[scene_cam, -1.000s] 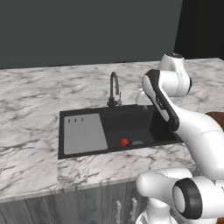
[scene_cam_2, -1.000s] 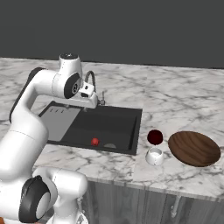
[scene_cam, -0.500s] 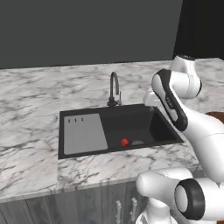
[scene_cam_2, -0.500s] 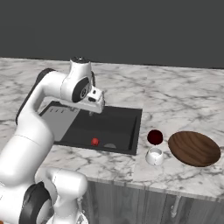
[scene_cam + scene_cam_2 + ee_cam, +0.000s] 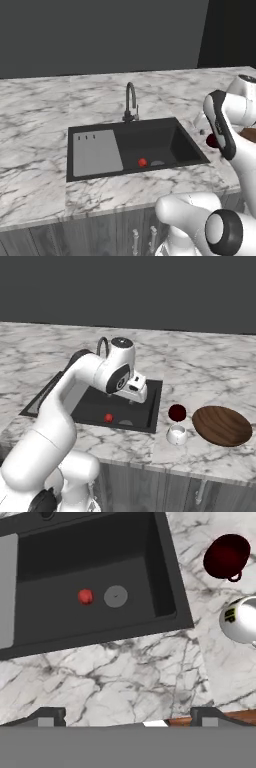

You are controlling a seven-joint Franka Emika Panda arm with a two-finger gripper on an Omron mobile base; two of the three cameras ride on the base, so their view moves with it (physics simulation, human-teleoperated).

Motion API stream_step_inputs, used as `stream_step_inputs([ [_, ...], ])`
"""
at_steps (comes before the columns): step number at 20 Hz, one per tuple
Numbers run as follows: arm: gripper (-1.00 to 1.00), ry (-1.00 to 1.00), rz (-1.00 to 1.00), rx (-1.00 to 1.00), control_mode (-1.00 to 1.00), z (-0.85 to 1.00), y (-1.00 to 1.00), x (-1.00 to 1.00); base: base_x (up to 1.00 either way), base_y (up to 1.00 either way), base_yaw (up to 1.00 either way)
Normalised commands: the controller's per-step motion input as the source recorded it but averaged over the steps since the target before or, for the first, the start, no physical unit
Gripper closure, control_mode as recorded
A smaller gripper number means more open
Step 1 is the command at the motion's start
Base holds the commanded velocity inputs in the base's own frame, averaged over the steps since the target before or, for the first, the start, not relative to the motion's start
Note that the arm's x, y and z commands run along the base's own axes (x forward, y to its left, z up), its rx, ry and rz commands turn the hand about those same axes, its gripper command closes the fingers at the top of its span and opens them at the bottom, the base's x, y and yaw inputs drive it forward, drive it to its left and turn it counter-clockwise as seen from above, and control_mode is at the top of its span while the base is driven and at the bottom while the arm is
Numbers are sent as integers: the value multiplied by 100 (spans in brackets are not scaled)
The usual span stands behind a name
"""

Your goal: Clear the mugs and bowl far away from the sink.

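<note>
1. The gripper (image 5: 128, 714) hangs with its jaws spread wide and nothing between them, over the marble counter (image 5: 125, 667) just off the sink's (image 5: 100, 577) front corner.
2. A white mug (image 5: 241, 619) and a dark red mug (image 5: 226, 556) stand close together beside the sink.
3. The brown bowl (image 5: 221, 425) lies beyond the mugs.
4. A small red thing (image 5: 85, 596), perhaps a ball, rests in the sink basin.

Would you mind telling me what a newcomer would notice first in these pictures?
The black sink set in the marble counter, with a small red ball on its floor. Right of it stand a dark red mug, a white mug and a wide brown bowl. The open gripper hangs over the counter just off the basin's front right corner.
</note>
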Motion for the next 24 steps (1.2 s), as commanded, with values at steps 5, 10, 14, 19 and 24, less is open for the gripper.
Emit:
stream_step_inputs([
  [5, -100, 3, -5, -13, -100, -65, -85, -28, 0, 0, 0],
  [10, -100, 12, -6, -8, -100, -65, -75, -5, 0, 0, 0],
  [14, -100, 11, 0, -1, -100, -51, -82, 30, 0, 0, 0],
  [19, -100, 9, 0, 0, -100, -46, -64, 39, 0, 0, 0],
  [24, -100, 0, 2, 0, -100, -45, -58, 39, 0, 0, 0],
])
